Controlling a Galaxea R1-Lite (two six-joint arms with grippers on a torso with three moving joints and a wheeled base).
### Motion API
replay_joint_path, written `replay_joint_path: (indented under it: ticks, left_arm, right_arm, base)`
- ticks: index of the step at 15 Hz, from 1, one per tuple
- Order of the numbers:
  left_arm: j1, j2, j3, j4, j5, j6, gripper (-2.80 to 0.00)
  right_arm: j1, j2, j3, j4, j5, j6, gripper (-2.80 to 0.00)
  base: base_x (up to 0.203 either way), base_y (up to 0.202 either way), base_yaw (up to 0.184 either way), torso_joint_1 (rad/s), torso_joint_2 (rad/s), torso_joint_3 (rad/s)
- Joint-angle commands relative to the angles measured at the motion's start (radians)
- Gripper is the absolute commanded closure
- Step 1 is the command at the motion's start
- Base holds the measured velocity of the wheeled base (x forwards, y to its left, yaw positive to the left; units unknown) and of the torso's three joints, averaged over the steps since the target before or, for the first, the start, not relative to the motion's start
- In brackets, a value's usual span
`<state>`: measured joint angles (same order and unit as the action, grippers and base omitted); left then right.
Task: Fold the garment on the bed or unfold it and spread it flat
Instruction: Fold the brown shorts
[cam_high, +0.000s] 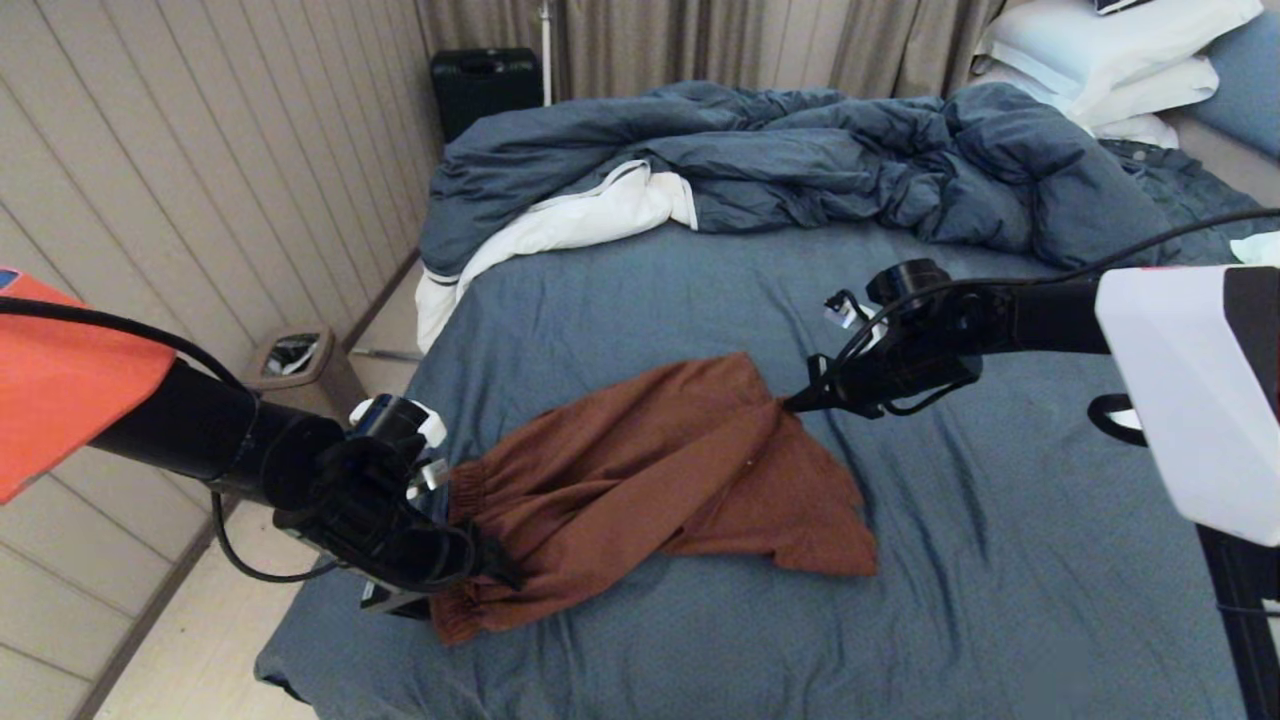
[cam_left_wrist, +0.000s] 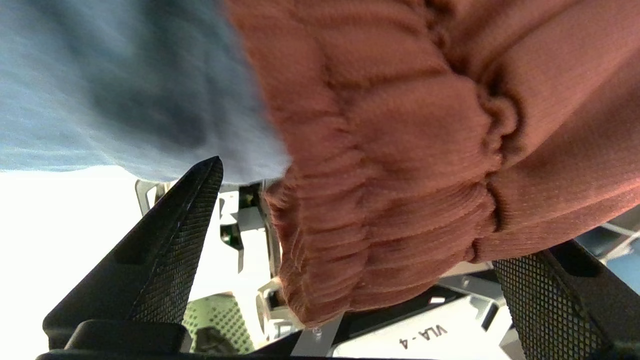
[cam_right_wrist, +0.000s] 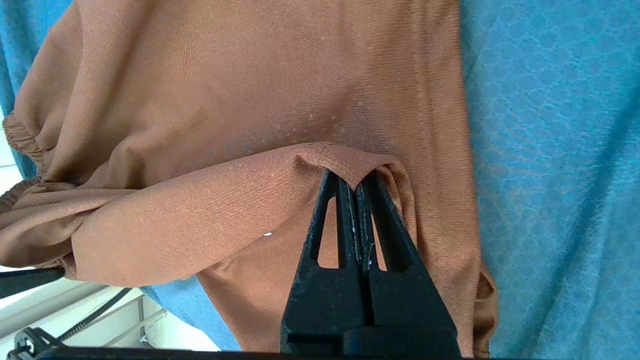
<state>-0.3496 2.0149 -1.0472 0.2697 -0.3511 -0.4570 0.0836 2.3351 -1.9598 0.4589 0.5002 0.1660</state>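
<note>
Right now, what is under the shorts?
Under the shorts only the blue sheet shows around their edges. The fabric covers whatever lies beneath their middle. Their waistband hangs past the bed edge.

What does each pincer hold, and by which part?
Right pincer pinches the shorts at a fold of leg fabric. Left pincer stands open around the waistband, gripping nothing.

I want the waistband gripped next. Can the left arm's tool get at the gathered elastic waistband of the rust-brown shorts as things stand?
Probably yes. The left tool is open with the rust-brown shorts' gathered waistband between its fingers; nothing blocks it. The right tool pinches a hem fold.
</note>
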Motion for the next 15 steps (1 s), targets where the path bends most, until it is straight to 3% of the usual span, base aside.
replay_joint_path:
  ticks: [1, 4, 7, 10, 11, 15]
  left_arm:
    - [-0.003, 0.024, 0.001, -0.015, 0.000, -0.004, -2.80]
    - [-0.009, 0.034, -0.010, -0.017, 0.017, -0.008, -2.80]
    - [-0.023, 0.066, -0.041, -0.027, 0.118, -0.035, -2.80]
    - [-0.025, 0.088, -0.056, -0.037, 0.125, -0.044, -2.80]
    - [-0.025, 0.091, -0.065, -0.037, 0.127, -0.045, 0.00]
    - [-0.025, 0.105, -0.083, -0.037, 0.126, -0.052, 0.00]
  right_arm:
    - [0.002, 0.004, -0.001, 0.002, 0.003, 0.001, 0.00]
    - [0.004, 0.006, -0.001, 0.000, 0.003, 0.000, 0.00]
    - [0.005, 0.004, -0.001, 0.000, 0.004, 0.000, 0.00]
    - [0.005, 0.006, -0.001, 0.000, 0.010, 0.000, 0.00]
    - [0.005, 0.006, -0.001, 0.000, 0.015, 0.000, 0.00]
    - [0.005, 0.012, -0.001, -0.002, 0.018, -0.002, 0.00]
  base:
    - [0.000, 0.000, 0.000, 0.000, 0.00, 0.000]
    - [0.000, 0.000, 0.000, 0.000, 0.00, 0.000]
    - [0.000, 0.000, 0.000, 0.000, 0.00, 0.000]
    - [0.000, 0.000, 0.000, 0.000, 0.00, 0.000]
    - [0.000, 0.000, 0.000, 0.000, 0.00, 0.000]
    - [0.000, 0.000, 0.000, 0.000, 0.00, 0.000]
